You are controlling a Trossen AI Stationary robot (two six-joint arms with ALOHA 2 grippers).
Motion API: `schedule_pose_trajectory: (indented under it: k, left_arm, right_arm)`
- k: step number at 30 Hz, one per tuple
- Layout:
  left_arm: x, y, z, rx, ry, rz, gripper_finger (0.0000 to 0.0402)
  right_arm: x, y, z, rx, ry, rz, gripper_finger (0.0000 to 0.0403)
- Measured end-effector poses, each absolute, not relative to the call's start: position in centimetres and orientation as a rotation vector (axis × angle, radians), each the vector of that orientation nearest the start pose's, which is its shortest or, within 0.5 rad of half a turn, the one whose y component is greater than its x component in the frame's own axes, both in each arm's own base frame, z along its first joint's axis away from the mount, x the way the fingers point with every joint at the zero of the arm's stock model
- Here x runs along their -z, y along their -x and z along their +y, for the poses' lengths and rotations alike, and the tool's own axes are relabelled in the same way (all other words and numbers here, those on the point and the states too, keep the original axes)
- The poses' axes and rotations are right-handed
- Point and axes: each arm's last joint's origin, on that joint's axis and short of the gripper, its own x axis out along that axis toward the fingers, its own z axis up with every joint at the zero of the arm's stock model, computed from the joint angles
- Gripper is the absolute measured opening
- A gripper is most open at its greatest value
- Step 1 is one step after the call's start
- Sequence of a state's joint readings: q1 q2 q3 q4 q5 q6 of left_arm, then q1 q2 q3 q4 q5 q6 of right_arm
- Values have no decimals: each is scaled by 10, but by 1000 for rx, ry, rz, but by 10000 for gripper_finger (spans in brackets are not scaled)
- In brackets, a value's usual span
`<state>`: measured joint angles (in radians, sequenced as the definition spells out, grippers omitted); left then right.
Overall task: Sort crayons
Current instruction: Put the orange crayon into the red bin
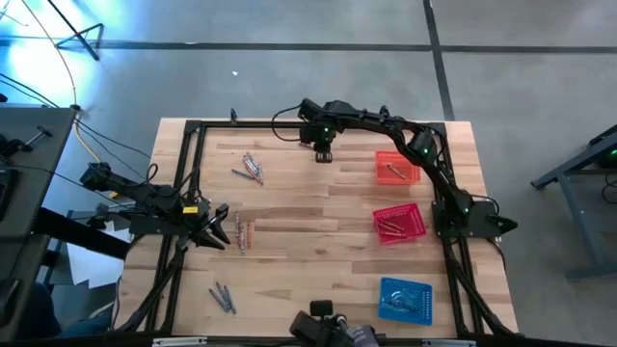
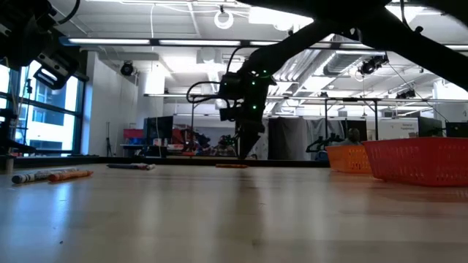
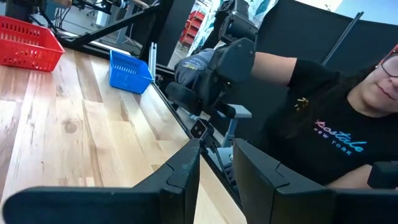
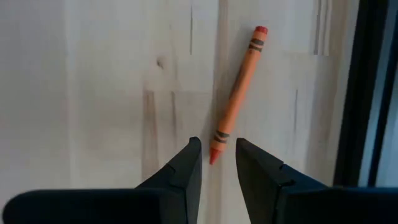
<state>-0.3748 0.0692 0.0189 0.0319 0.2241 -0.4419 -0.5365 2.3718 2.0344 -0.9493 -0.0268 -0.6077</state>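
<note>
One orange crayon (image 4: pixel 237 93) lies flat on the wooden table near its far edge. My right gripper (image 4: pixel 217 144) hangs just above it, pointing steeply down, open. The crayon's pointed tip (image 4: pixel 213 157) shows in the gap between the two fingers, and I see no touch. In the low view the right gripper (image 2: pixel 245 152) stands a little above that crayon (image 2: pixel 232 166). More crayons lie in loose groups at the far left (image 1: pixel 253 169), the middle left (image 1: pixel 241 231) and the near left (image 1: pixel 224 297). My left gripper (image 1: pixel 224 231) waits at the table's left side, level, open and holding nothing.
Three perforated baskets stand along the right side: orange (image 1: pixel 396 166) at the far end, red (image 1: pixel 399 223) in the middle, blue (image 1: pixel 405 297) at the near end, the first two with crayons inside. A black frame (image 1: pixel 193 125) runs round the table. A person (image 3: pixel 323 124) sits past the near edge.
</note>
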Motion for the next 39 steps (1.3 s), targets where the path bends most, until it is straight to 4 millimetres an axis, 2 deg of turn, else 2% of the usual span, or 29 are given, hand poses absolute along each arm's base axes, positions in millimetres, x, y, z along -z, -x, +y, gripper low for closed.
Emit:
schedule_pose_trajectory:
  k: [8,14,22,34,39]
  left_arm:
    - [-168,-91,-43,585,427,150,86]
    - [-168,-91,-43,585,427,150,86]
    - [-168,-91,-43,585,427,150,86]
    - [-168,-91,-43,585,427,150,86]
    - [-168,-91,-43,585,427,150,86]
  right_arm:
    - [-169,-411,-262,-16,243,1325,91]
    - [-169,-410,-264,-43,282,1325,91]
    - [-171,-422,-257,-20,303,1260,91]
    - [-178,-448,-239,85,-4,1031,91]
    - [-179,-452,-232,133,-103,1022,91]
